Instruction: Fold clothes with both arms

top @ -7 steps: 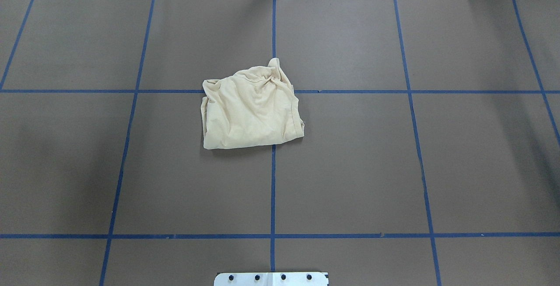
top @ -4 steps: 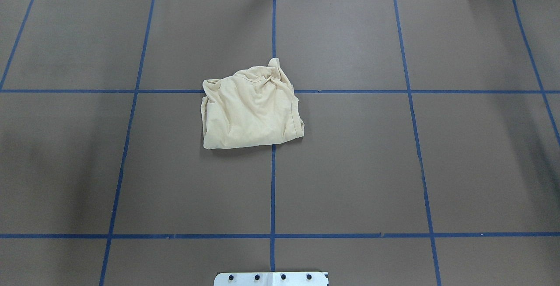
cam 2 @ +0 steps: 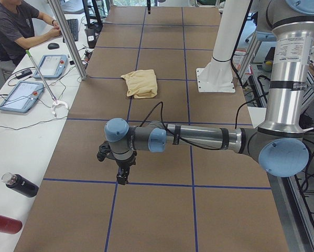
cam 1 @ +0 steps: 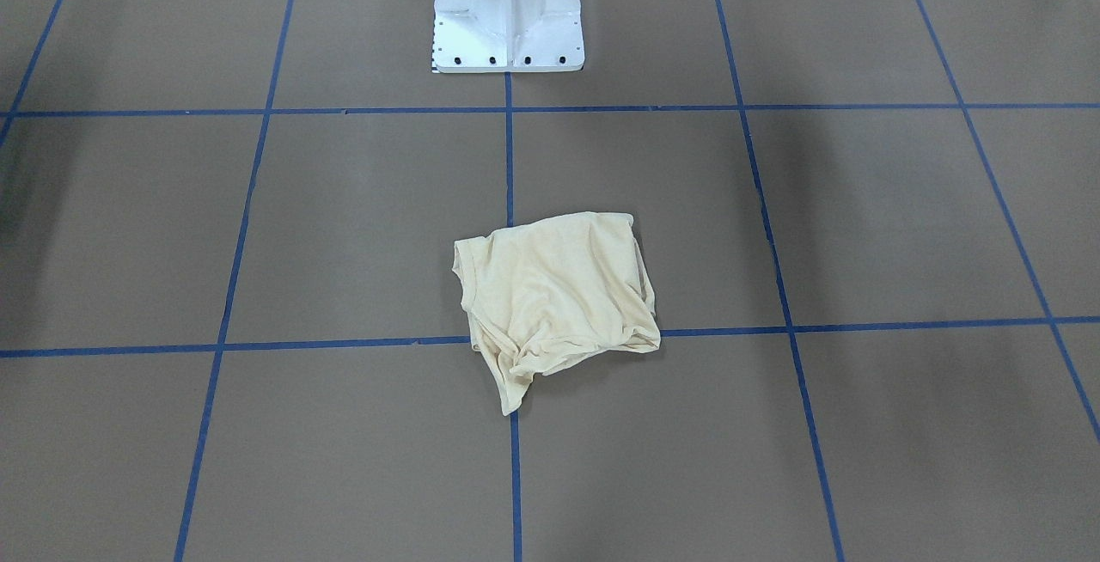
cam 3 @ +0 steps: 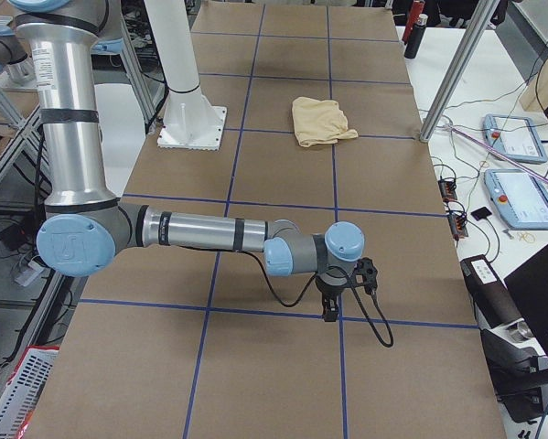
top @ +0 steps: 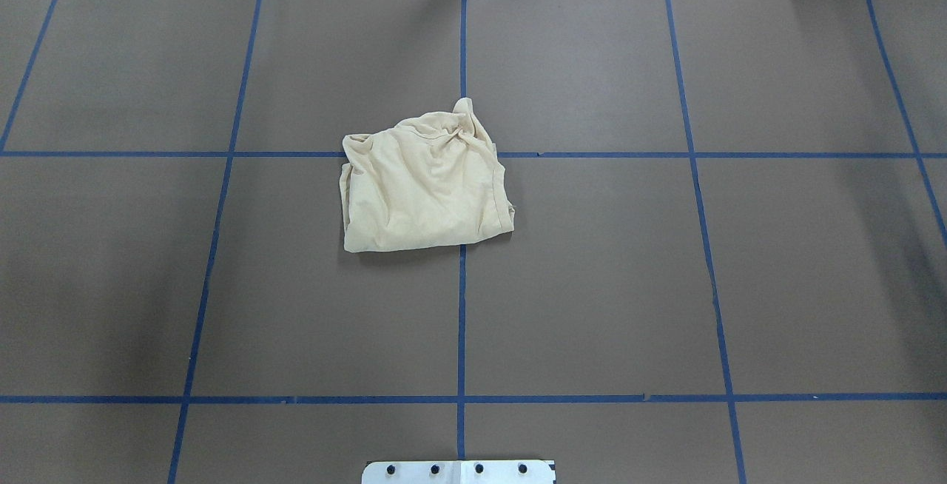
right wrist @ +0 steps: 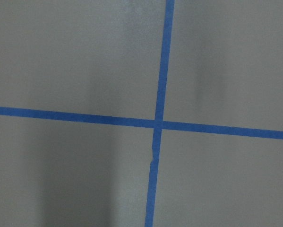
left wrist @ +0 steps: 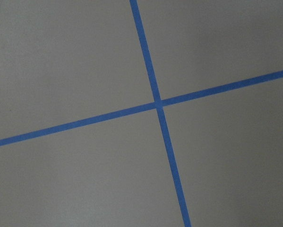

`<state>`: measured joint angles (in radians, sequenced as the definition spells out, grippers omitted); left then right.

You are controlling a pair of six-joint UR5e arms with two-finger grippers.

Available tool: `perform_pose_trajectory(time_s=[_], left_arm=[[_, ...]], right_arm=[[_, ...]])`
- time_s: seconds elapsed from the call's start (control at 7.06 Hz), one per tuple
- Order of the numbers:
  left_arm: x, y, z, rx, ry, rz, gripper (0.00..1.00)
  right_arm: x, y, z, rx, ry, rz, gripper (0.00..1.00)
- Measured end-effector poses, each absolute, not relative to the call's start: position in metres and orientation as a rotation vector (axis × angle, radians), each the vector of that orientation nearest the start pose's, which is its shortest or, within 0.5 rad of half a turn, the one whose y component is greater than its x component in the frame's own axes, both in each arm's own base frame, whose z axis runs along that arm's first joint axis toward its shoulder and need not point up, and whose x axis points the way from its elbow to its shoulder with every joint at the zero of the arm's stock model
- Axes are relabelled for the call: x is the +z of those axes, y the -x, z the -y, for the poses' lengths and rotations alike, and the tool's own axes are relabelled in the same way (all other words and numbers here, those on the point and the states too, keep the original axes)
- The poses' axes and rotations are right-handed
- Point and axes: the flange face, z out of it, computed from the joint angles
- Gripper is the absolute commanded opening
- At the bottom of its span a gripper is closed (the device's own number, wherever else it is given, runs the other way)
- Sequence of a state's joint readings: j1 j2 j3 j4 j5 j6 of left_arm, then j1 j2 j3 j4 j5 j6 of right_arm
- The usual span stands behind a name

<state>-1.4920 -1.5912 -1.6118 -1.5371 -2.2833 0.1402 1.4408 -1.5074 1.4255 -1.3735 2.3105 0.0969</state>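
Note:
The clothes are one pale cream-yellow shirt [top: 425,188], lying crumpled in a rough square near the table's middle [cam 1: 559,296] with nothing touching it; it shows small in the side views [cam 2: 141,83] [cam 3: 319,121]. My left gripper [cam 2: 122,176] hangs point-down over a tape line far from the shirt, seen only in the exterior left view, so I cannot tell its state. My right gripper [cam 3: 330,311] hangs likewise at the opposite end, seen in the exterior right view and at the top edge of the exterior left view, state unclear. Both wrist views show only brown table and crossing blue tape.
The white pedestal base [cam 1: 507,12] stands at the robot's side of the table [top: 459,471]. A person [cam 2: 15,26] sits at a side bench with tablets [cam 2: 20,97] and a dark bottle [cam 2: 20,185]. A metal post [cam 2: 67,37] stands at the table's far edge.

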Motion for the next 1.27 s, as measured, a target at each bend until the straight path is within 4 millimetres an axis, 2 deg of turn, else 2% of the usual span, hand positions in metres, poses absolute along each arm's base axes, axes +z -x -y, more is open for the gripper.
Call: perform_pose_trajectory(time_s=[0.28,0.57,0.71,0.85,0.99,1.13,1.27], left_arm=[[0.640,0.029,0.497,0.210,-0.031,-0.717,1.00],[0.638,0.029,0.497,0.210,-0.034,-0.716,1.00],[0.636,0.029,0.497,0.210,-0.037,-0.716,1.00],[0.634,0.029,0.498,0.210,-0.041,-0.715,1.00],[0.631,0.030,0.500,0.212,-0.047,-0.715,1.00],[0.628,0.030,0.500,0.214,-0.053,-0.714,1.00],[0.626,0.030,0.501,0.215,-0.056,-0.712,1.00]], right_arm=[[0.692,-0.008,0.518,-0.050,-0.012,0.742,1.00],[0.692,-0.038,0.511,0.008,-0.030,0.744,1.00],[0.680,-0.057,0.509,0.047,-0.036,0.744,1.00],[0.654,-0.065,0.505,0.072,-0.020,0.742,1.00],[0.625,-0.069,0.496,0.085,-0.009,0.742,1.00],[0.607,-0.070,0.483,0.089,-0.004,0.742,1.00],[0.610,-0.070,0.473,0.095,0.014,0.741,1.00]])
